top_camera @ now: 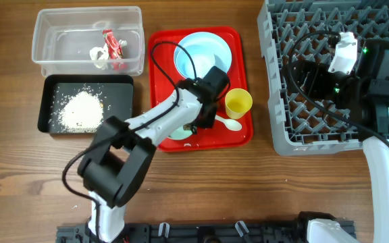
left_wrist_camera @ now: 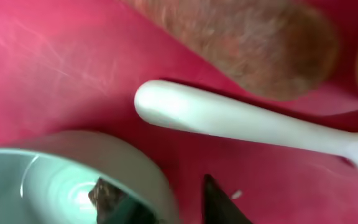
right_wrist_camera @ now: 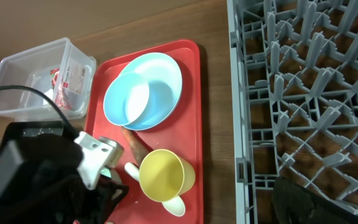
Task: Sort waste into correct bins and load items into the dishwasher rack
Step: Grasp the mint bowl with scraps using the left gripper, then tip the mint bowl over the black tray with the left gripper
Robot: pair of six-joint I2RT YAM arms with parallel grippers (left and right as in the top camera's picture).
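Where the left arm bends down over the red tray [top_camera: 246, 137]: left gripper [top_camera: 196, 125] sits low at the right edge of the mint-green bowl [left_wrist_camera: 55, 180].
Left jaws: one dark fingertip [left_wrist_camera: 219, 202] shows just outside the bowl's rim; they are slightly open and closing; I cannot tell whether they grip anything.
Dark brown lump [left_wrist_camera: 104, 193]: inside the mint-green bowl, partly hidden.
White spoon [left_wrist_camera: 241, 121]: lying flat on the red tray, just beside the mint-green bowl.
Yellow cup [right_wrist_camera: 161, 175]: upright on the tray, near the spoon.
Sausage-like piece [right_wrist_camera: 134, 144]: on the tray, between the cup and the plate.
Light blue plate [right_wrist_camera: 166, 81]: far half of the tray, with the pale blue bowl [right_wrist_camera: 134, 102] resting on it.
Black tray [top_camera: 117, 84]: left of the red tray, holding loose rice [top_camera: 80, 109].
Clear tub [top_camera: 53, 27]: beyond the black tray, holding the red-and-white wrapper [top_camera: 113, 46] and crumpled tissue [top_camera: 98, 55].
Dishwasher rack [top_camera: 282, 128]: on the right, nothing loaded.
Right gripper [top_camera: 301, 73]: above the rack; jaws fully open, nothing seen held.
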